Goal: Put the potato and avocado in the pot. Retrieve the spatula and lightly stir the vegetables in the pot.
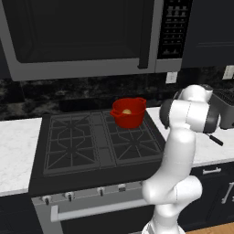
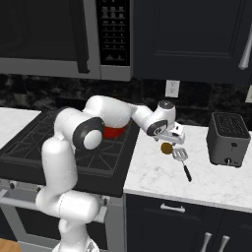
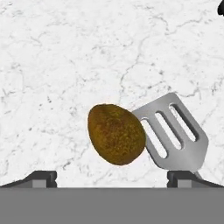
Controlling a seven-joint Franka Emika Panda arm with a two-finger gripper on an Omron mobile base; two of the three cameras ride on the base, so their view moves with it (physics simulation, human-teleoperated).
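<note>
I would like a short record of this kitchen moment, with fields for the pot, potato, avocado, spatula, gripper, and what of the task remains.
pot: red pot on the rear right burner of the stove
potato: pale potato already lying inside the pot
avocado: brown avocado on the white marble counter, right against the spatula's blade
spatula: spatula flat on the counter, slotted metal blade, dark handle
gripper: gripper open, above the avocado, holding nothing
remaining: avocado into the pot, then stirring
</note>
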